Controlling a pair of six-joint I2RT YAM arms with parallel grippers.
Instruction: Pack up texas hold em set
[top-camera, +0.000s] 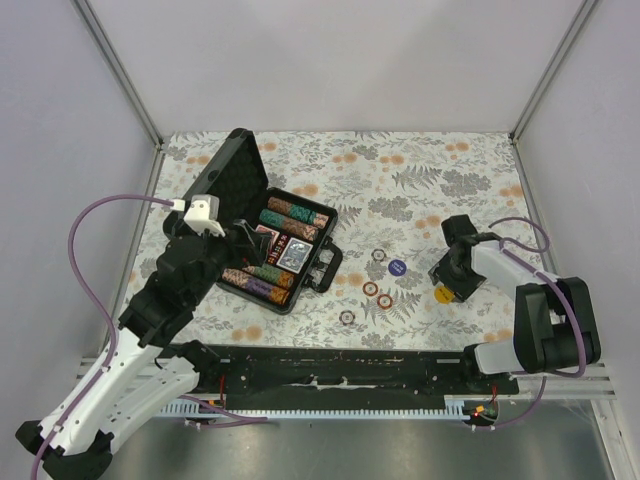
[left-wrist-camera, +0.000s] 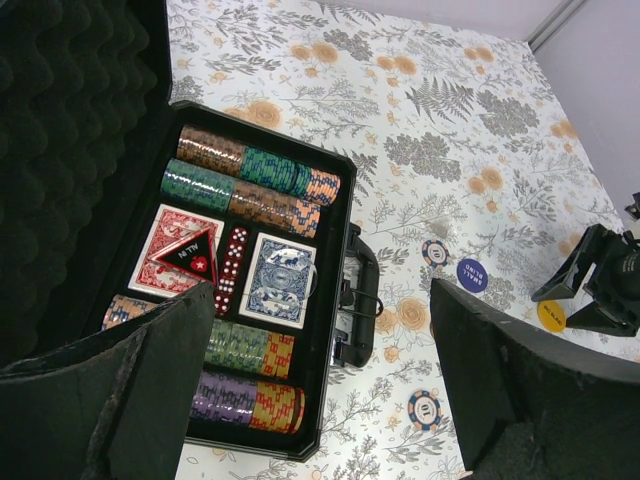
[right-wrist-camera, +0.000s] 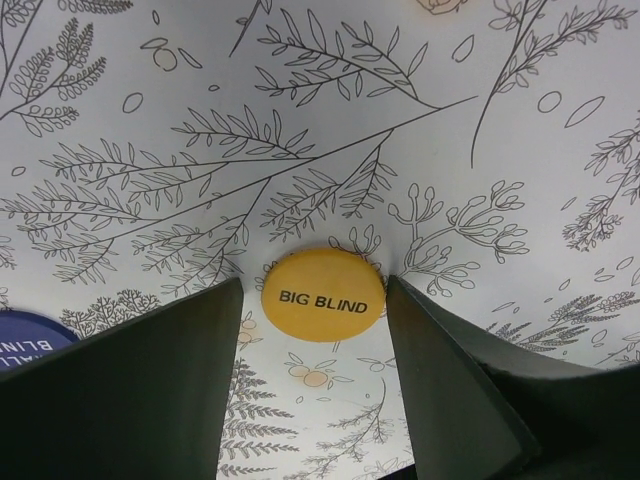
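Observation:
The black briefcase (top-camera: 300, 292) lies open at centre left, its foam lid (top-camera: 225, 172) raised. Inside it are rows of multicoloured chips (left-wrist-camera: 255, 185), a red deck (left-wrist-camera: 165, 245), a blue deck (left-wrist-camera: 280, 280), red dice (left-wrist-camera: 232, 272) and a black-and-red triangular piece (left-wrist-camera: 190, 258). My left gripper (top-camera: 240, 237) is open and empty above the case's left side. My right gripper (top-camera: 452, 278) is open and low over the cloth. Its fingers stand on either side of the yellow BIG BLIND button (right-wrist-camera: 323, 294), which lies flat. A blue SMALL BLIND button (top-camera: 397, 267) lies to its left.
Several loose chips lie on the floral cloth between case and buttons: one (top-camera: 378, 255) by the blue button, two (top-camera: 370, 288) (top-camera: 385, 300) below it, one (top-camera: 347, 317) nearer the front. The case handle (left-wrist-camera: 360, 300) faces right. Frame posts and walls border the table.

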